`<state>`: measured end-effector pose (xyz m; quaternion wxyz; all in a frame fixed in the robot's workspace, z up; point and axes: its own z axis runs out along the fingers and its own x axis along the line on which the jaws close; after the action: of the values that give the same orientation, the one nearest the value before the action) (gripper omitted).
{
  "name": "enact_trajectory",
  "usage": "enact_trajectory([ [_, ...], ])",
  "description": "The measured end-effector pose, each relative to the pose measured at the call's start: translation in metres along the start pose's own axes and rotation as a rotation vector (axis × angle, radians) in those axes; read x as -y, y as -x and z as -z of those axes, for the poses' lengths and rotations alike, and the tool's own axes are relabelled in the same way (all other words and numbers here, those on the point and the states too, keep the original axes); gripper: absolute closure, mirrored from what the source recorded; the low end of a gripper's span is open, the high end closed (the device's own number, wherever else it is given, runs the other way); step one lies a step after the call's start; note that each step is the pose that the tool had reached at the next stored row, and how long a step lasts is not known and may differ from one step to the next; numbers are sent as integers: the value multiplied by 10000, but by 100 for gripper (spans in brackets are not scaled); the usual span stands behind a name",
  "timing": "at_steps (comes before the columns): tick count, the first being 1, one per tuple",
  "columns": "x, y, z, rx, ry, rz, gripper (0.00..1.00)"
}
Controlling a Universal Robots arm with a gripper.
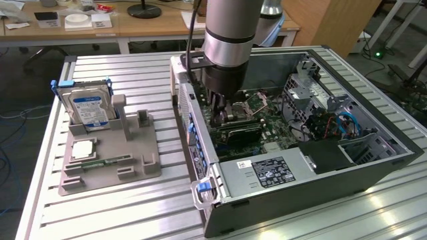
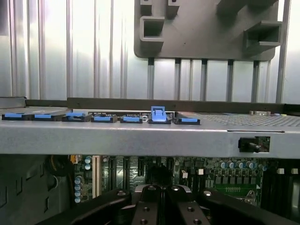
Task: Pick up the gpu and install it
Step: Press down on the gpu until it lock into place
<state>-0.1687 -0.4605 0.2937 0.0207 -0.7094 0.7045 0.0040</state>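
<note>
Black gripper (image 2: 161, 206) fingers closed (nothing visibly held), low inside computer case (image 1: 373, 170), above motherboard (image 1: 267, 120).

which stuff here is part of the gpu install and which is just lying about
Part of the job:
- gpu, already down in the case
- computer case
- gripper, shut, inside the case

Lying about:
- hard drive
- grey holder tray
- memory stick
</note>
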Motion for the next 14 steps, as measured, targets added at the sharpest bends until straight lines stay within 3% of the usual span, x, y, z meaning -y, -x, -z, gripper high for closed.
enact_trajectory([
  [6,-50,49,-2,0,1,0,89],
  [14,-187,50,-24,1,-2,3,89],
])
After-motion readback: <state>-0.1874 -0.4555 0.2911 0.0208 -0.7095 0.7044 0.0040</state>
